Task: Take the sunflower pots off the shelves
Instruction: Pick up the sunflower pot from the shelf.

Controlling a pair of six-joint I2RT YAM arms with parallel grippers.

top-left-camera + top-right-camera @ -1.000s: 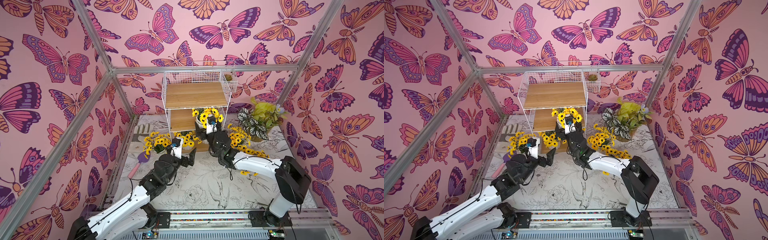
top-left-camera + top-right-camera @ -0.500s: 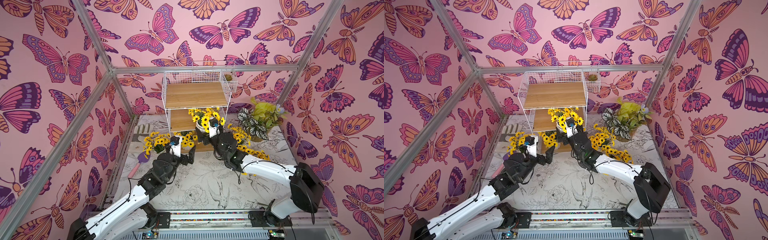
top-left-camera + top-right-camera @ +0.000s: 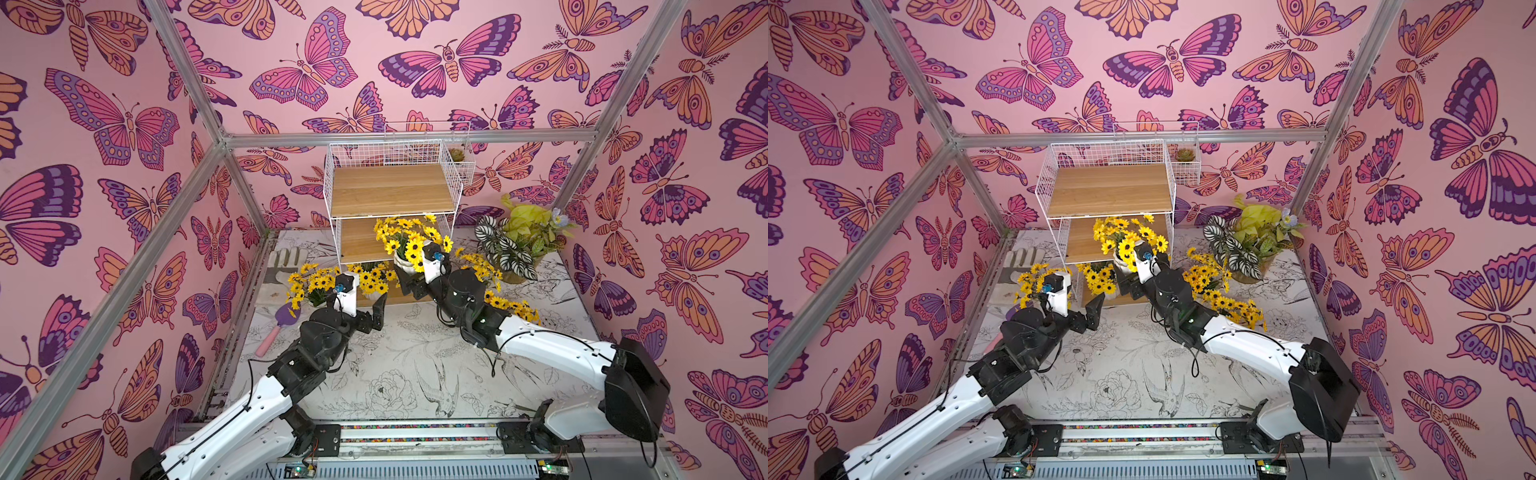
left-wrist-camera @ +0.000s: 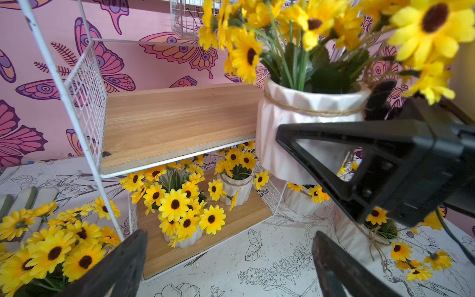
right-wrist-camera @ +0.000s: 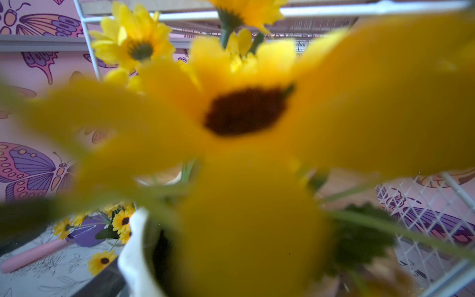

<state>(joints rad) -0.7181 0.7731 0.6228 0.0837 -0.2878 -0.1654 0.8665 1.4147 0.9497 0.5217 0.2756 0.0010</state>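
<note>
One sunflower pot point(image 4: 295, 113) is held just in front of the right end of the middle board of the shelves point(image 3: 390, 189). Whether it is fully clear of the wire frame cannot be told for certain. It is clasped by the right gripper point(image 4: 330, 110), with the jaws spread wide around the ribbed body, one on the left and one on the right.

Two more stand on the bottom board, a front pot point(image 4: 185, 231) and a back pot point(image 4: 236, 190); the top and middle boards are bare. On the table point(image 3: 415, 365), a left-hand pot point(image 3: 316, 286) is seen left of the shelves and two right-hand pots point(image 3: 478, 266) right of them, so about half the job is judged done.

The left gripper point(image 4: 228, 235) is wide open and empty, in front of the bottom board. A striped-leaf plant point(image 3: 511, 249) stands right of the shelves. Garden gloves point(image 3: 286, 262) and a trowel point(image 3: 278, 328) lie to the left. The wire frame is judged likeliest to snag the held flowers.
</note>
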